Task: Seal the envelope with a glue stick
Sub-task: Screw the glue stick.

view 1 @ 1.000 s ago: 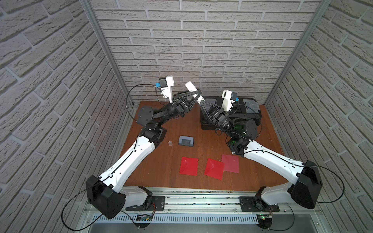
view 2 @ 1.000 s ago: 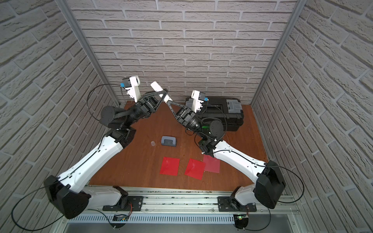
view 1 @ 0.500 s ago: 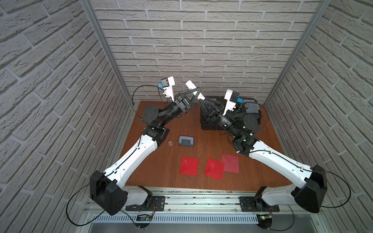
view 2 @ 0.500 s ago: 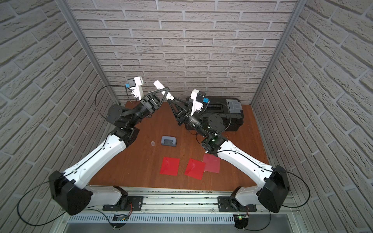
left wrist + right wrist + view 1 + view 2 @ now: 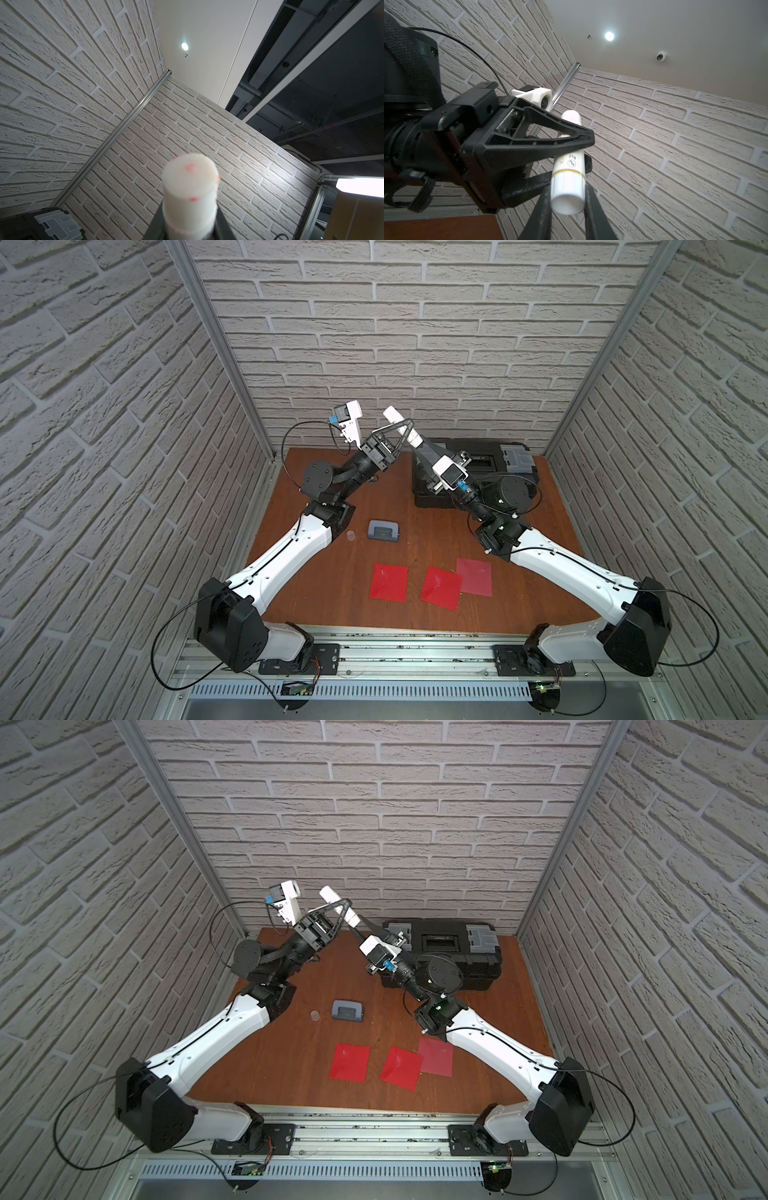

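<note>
The white glue stick is held tilted, high above the back of the table. My left gripper is shut on its middle. My right gripper is shut on its lower base end. In the left wrist view the glue stick shows an uncapped white tip with red smudges between my jaws. A small translucent cap stands on the table. A red envelope lies flat near the front, with two more red sheets to its right.
A grey-blue hole punch sits mid-table beside the cap. A black toolbox stands at the back right, under the right arm. Brick walls close in the back and both sides.
My right wrist has rolled and its camera has swung round with it. The left arm shifted slightly. Both grippers kept hold of the glue stick, which stayed at about the same spot.
</note>
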